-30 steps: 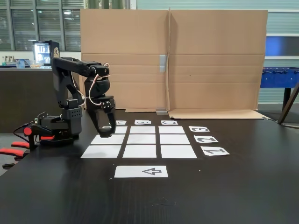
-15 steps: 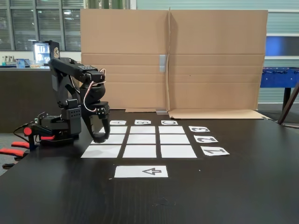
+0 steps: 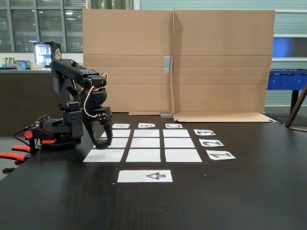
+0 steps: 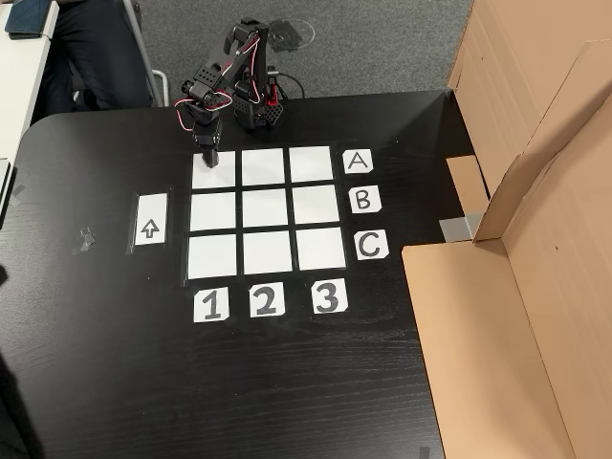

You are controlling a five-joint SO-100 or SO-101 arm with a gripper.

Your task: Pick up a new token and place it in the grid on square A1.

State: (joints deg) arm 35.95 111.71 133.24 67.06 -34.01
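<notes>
The grid (image 3: 145, 143) of nine white paper cells lies on the black table, also seen from above in the other view, grid (image 4: 266, 212). Square A1 is the front-left cell (image 3: 106, 156) in the fixed view and the top-left cell (image 4: 208, 178) in the other view. My gripper (image 3: 102, 144) points down at the left column, and in the other view the gripper (image 4: 212, 161) hangs over A1's far part. Its fingers converge on a small black lump at the tip, seemingly the token (image 4: 212, 164), dark against dark.
The arrow strip (image 3: 145, 176) lies in front of the grid. Cards A (image 4: 358, 161), B, C and 1 (image 4: 211, 305), 2, 3 edge it. A cardboard wall (image 3: 177, 62) stands behind. The arm's base (image 3: 60, 132) with red clamps sits at the table's left edge.
The gripper has swung left and toward the front, from the back of the left column down to just above the table at A1's edge.
</notes>
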